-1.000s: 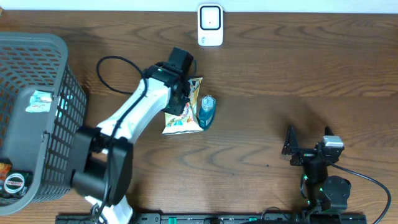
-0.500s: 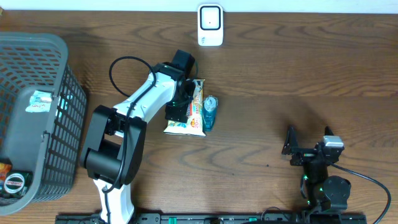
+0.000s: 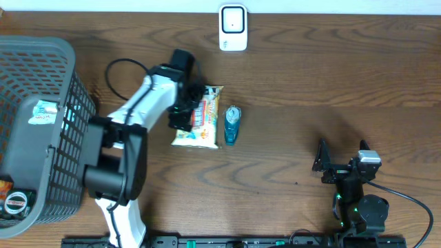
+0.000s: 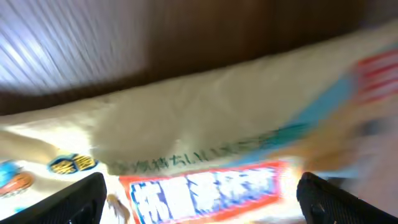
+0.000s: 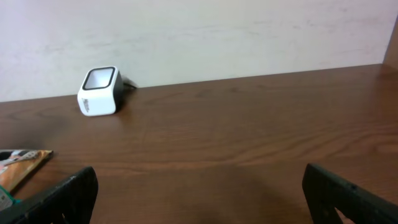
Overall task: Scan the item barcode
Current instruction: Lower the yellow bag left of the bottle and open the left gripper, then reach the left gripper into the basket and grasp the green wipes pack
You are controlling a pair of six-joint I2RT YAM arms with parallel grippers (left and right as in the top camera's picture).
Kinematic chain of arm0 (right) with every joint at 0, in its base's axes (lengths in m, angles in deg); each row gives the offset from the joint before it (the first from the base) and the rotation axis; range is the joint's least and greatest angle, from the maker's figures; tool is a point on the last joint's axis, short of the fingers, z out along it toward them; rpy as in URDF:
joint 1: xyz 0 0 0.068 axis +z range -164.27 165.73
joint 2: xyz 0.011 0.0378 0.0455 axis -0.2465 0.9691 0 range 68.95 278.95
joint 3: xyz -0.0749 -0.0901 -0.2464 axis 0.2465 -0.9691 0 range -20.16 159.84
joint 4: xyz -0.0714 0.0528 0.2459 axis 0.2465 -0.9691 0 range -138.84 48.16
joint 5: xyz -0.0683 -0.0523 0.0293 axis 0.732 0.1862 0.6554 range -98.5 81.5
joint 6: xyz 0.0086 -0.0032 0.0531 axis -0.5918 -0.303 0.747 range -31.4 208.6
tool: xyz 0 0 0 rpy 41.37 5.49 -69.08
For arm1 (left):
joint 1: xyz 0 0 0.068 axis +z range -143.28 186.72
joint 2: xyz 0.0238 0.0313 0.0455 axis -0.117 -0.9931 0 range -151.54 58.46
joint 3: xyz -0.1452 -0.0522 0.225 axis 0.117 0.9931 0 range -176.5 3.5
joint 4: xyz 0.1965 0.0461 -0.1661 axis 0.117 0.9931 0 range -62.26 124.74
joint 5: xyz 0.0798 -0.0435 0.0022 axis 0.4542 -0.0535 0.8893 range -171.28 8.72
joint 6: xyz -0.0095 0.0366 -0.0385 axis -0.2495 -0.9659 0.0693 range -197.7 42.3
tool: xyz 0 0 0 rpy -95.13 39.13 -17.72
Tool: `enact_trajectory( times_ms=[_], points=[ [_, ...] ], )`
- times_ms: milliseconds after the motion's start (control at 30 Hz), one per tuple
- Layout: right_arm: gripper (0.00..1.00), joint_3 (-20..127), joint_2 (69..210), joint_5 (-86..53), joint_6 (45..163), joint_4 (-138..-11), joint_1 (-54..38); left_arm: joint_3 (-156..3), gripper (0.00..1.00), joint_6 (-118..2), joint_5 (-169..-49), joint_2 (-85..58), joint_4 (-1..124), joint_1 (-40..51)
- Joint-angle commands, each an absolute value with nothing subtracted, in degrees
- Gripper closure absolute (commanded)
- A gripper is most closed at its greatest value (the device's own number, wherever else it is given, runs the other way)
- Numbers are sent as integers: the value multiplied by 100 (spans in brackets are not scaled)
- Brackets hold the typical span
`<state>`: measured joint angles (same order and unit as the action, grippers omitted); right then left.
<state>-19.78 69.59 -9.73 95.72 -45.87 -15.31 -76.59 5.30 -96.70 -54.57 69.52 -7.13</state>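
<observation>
Wide open, the left end effector [image 3: 185,108] hovers over the flat-lying snack packet [image 3: 205,120], having just let go of it; the right end effector [image 3: 321,158] idles, also wide.

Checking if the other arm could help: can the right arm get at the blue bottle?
Probably yes: bare table lies between the open right gripper and the blue bottle; the snack packet and left gripper sit on its far side.

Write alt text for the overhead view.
The open left gripper is over the left edge of a snack bag lying beside a blue bottle. A white scanner stands at the far edge, a basket at left; the right gripper sits apart, open.
</observation>
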Motion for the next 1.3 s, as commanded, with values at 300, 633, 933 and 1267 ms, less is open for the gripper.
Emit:
enact_trajectory(
  times_ms=[300,633,933,1267],
  points=[
    [1,-1984,6933,-927,9519,-4611,-1417,-9041,2,-2884,-8068,-2089,6629,-330],
    [1,-1984,6933,-927,9519,-4611,-1417,-9050,2,-3312,-3878,-1033,8014,795],
    [1,-1984,6933,-927,9519,-4611,-1417,-9047,2,-3050,-7369,-2157,8965,3718],
    [1,-1984,6933,-927,9519,-4611,-1417,-9047,2,-3507,-8661,-4096,9018,4367]
  ],
)
